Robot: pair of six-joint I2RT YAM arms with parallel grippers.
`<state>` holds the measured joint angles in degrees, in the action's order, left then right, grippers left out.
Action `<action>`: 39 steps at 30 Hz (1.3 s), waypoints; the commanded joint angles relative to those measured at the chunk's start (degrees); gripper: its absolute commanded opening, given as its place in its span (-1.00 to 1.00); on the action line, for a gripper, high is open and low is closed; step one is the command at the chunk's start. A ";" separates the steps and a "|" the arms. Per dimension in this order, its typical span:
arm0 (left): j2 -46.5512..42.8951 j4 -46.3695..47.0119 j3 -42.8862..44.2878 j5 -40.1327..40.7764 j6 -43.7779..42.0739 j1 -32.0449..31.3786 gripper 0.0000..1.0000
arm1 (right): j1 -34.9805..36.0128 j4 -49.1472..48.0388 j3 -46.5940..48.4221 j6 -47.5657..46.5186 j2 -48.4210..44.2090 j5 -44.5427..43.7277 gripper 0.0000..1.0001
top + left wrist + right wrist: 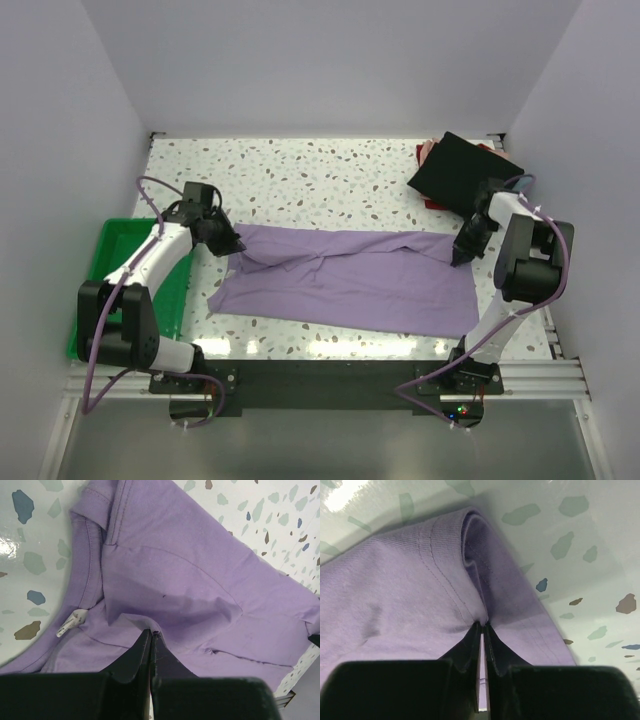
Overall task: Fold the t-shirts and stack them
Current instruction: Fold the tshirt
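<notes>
Speckled white terrazzo surface (330, 165) carries everything. Large lavender-purple cloth t-shirt (350, 280) lies across the middle of the surface, stretched left to right between the two arms, mostly flat, with its left end bunched and lifted slightly. Green rectangular plastic tray (115, 245) sits at the left edge of the surface, beside the left arm, apart from the lavender shirt. Folded black t-shirt (455, 170) lies in the far right corner, on top of a red-pink cloth (428, 152) of which parts show at its left, near and far edges; this pile's near corner is close to the lavender shirt's far edge. Left claw (235, 243) is at the shirt's left end near the collar; the wrist view shows its fingers (142, 652) clenched together with a puckered ridge of lavender cloth caught at the tips. Right claw (460, 258) is at the shirt's right end; its fingers (467, 650) are pressed nearly together, pinching a rolled hem fold. Small white label (70, 622) lies inside the ribbed neckline.
</notes>
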<state>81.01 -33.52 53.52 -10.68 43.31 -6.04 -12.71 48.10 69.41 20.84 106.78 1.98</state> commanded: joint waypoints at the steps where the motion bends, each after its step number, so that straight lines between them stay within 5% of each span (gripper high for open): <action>1: -1.03 1.52 -0.34 0.39 -0.77 0.24 -1.00 | -0.12 1.73 2.83 -0.98 -0.61 -1.80 -0.91; 20: -1.91 1.26 -0.43 1.09 -0.25 0.24 -1.00 | -0.21 12.10 6.62 -2.74 -5.79 -6.01 -1.00; 39: -12.63 -10.07 5.81 6.19 -0.07 1.21 -1.00 | -1.62 21.77 4.42 -1.50 -17.04 -10.15 -1.00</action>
<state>71.46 -40.84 55.88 -7.20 43.44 -5.72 -14.00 66.87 74.61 19.44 92.58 -5.54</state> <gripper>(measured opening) 0.021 0.011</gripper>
